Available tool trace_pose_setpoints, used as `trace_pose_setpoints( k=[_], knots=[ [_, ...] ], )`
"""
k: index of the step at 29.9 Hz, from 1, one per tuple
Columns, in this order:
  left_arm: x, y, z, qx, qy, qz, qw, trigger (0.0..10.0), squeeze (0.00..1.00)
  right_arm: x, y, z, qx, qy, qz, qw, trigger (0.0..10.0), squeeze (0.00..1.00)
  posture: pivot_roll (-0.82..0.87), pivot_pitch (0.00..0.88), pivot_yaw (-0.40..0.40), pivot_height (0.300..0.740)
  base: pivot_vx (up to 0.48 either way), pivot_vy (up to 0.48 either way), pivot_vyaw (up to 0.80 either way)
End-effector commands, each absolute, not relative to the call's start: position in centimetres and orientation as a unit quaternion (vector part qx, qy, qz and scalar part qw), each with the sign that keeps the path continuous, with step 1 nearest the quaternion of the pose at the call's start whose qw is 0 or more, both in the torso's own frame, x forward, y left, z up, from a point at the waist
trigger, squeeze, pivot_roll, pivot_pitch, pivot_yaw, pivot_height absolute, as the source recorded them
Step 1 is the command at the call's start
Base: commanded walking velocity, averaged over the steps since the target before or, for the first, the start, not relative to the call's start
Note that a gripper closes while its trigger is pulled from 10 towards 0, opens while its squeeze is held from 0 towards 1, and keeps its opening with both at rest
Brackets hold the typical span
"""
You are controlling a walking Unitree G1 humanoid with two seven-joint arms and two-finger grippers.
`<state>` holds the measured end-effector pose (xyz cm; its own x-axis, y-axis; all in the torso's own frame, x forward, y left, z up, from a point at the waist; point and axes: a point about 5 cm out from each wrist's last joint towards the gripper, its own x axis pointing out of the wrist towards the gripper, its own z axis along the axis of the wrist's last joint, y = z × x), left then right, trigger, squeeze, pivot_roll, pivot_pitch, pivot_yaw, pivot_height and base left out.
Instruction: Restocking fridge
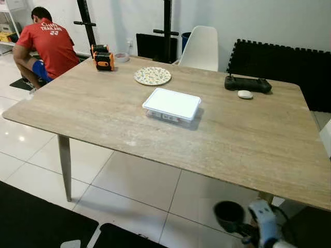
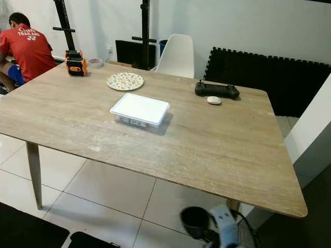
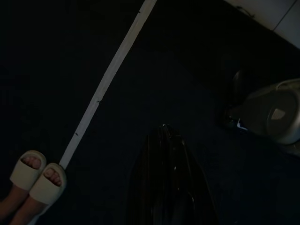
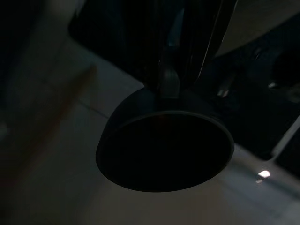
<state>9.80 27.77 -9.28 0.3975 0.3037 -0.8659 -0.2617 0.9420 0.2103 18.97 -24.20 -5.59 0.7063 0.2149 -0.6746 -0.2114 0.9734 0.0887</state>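
Near the middle of the wooden table, a flat rectangular container with a white lid is set down, apart from everything else on the top. It lies flat, lid up, with its long axis running across the table from the robot's left to its right, turned slightly so the left end is farther away; 1 long side faces the robot. Judged from the task, this box is probably what is to be carried to the fridge, and it has been left where it can be reached from the near edge.

Below the table edge, on the robot's right, a dark cup is held low by the right gripper. In the right wrist view the 2 black fingers are seen clenched on the cup's outer side, with the mouth turned toward the camera, and the cup is held roughly upright. The left gripper hangs idle over dark flooring, its fingers drawn together with nothing between them; a person's feet in pale slippers are seen nearby.

Farther back on the table are a patterned plate, an orange and black device, a black controller and a small white object. A person in a red shirt crouches beyond the far left corner.
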Motion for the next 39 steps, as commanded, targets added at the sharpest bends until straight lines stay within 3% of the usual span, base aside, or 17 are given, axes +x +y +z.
trace_pose_setpoints(
  k=[1,13,24,39],
  knots=[
    [9.6,27.0,-9.6,0.016,0.531,0.155,0.833,10.0,0.0,18.9,-24.3,-5.7,0.017,0.365,0.09,0.926,10.0,0.0,-0.04,0.0,-0.028,0.74,0.0,0.0,0.0],
    [10.4,24.5,-10.2,0.016,0.538,0.112,0.835,10.0,0.0,16.9,-25.1,-6.9,0.023,0.404,0.017,0.914,10.0,0.0,-0.05,0.0,-0.033,0.74,0.0,0.0,0.0],
    [10.4,24.3,-10.2,0.018,0.541,0.104,0.835,10.0,0.0,15.8,-25.7,-7.4,0.016,0.422,-0.013,0.906,10.0,0.0,-0.05,0.0,-0.033,0.74,0.0,0.0,0.0],
    [10.2,23.9,-10.4,0.014,0.543,0.102,0.833,10.0,0.0,15.6,-25.8,-7.5,0.017,0.428,-0.031,0.903,10.0,0.0,-0.05,0.0,-0.034,0.74,-0.265,0.0,0.0]
  ],
)
